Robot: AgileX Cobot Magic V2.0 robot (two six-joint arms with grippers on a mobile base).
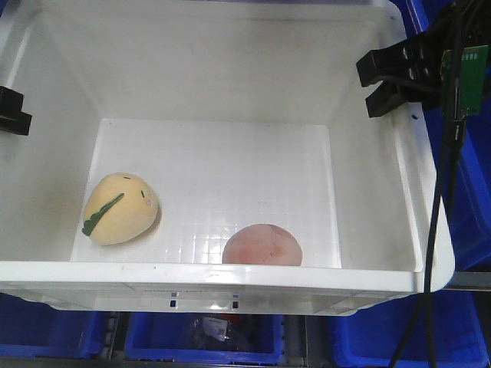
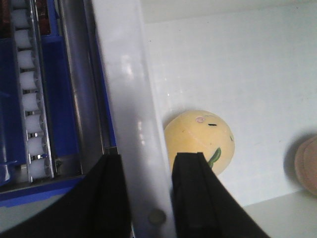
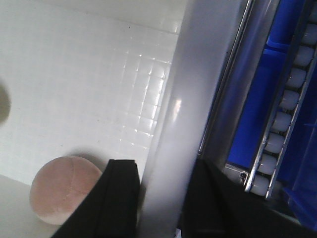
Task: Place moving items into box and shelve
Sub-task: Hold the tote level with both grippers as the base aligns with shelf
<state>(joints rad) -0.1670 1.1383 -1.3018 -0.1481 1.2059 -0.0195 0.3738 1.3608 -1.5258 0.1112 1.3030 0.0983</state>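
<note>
Left jaws and right jaws each clamp a side rim of the white box; the mango toy and peach toy sit near the front wall, with the floor behind them open.

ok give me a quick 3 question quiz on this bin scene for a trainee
1. True or false: the white bin holds two soft toys.
2. Which toy lies nearest the bin wall that the left tool grips? A) the pink peach toy B) the yellow mango toy C) a blue ball
3. Fill in: each tool has one finger inside the bin wall and one ____ it.

Key
1. True: the mango toy and the peach toy lie on the bin floor.
2. B: in the left wrist view the mango toy sits just beside the gripped wall.
3. Outside: the right tool straddles its wall the same way.
</note>
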